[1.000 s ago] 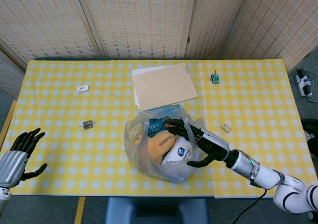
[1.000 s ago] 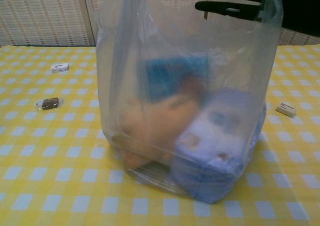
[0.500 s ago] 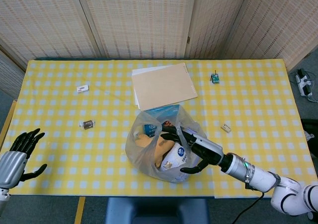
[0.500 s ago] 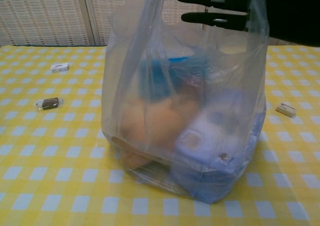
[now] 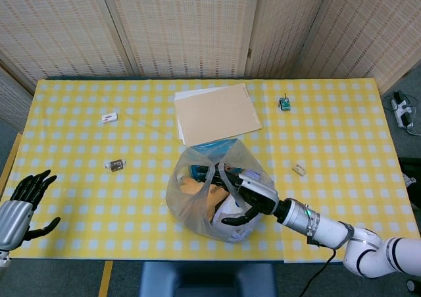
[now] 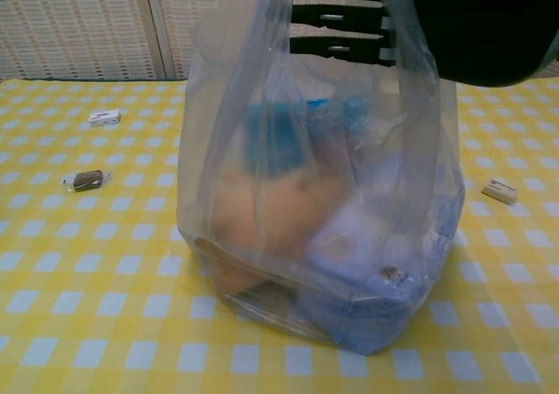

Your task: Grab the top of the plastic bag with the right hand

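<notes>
Checked yellow tablecloth (image 5: 342,132) under woven wall panels (image 5: 177,27); right hand (image 5: 247,197) reaches into the plastic bag (image 5: 191,205), grip unclear.

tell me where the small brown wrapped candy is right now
In the head view the small brown wrapped candy lies on the checked tablecloth, left of the plastic bag and below the white eraser-like block.

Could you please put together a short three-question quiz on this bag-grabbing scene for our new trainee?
1. True or false: the left hand touches the plastic bag.
2. Which hand is at the bag's top? A) left B) right C) both
3. Fill in: the brown folder lies on the ____ side of the bag.

Key
1. False; it is apart, at the table's near left corner.
2. B; the right hand.
3. Far.
</notes>
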Robot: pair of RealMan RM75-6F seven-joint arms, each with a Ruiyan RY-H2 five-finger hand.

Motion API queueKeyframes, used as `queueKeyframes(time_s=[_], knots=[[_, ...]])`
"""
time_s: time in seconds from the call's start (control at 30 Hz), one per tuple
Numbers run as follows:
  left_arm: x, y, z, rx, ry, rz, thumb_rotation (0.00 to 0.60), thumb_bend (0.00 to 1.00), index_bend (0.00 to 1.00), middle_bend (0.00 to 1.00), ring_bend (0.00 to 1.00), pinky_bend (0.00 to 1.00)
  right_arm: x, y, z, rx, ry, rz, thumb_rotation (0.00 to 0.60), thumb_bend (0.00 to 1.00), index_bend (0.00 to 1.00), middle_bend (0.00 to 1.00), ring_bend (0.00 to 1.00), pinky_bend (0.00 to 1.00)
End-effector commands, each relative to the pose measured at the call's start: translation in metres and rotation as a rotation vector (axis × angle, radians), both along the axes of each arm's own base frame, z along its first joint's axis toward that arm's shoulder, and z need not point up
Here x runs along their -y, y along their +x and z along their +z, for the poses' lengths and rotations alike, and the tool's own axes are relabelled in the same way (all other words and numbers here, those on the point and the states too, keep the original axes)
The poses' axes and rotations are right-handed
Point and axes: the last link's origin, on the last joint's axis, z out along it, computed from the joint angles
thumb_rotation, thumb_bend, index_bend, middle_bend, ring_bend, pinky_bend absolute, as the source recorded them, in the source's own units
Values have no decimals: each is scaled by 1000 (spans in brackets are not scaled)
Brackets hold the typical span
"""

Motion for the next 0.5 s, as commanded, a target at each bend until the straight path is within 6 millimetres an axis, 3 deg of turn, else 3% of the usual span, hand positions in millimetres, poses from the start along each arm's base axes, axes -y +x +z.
queueKeyframes(time_s=[0.03,0.5], knots=[[0,0,1,2,3,0,600,318,15,51,50,11,-1,4,-2,1,7,10,600,292,0,2,55,0],[2,0,2,6,1,-7,600,319,15,51,50,11,2,25,-9,16,-11,58,600,292,0,2,57,0]])
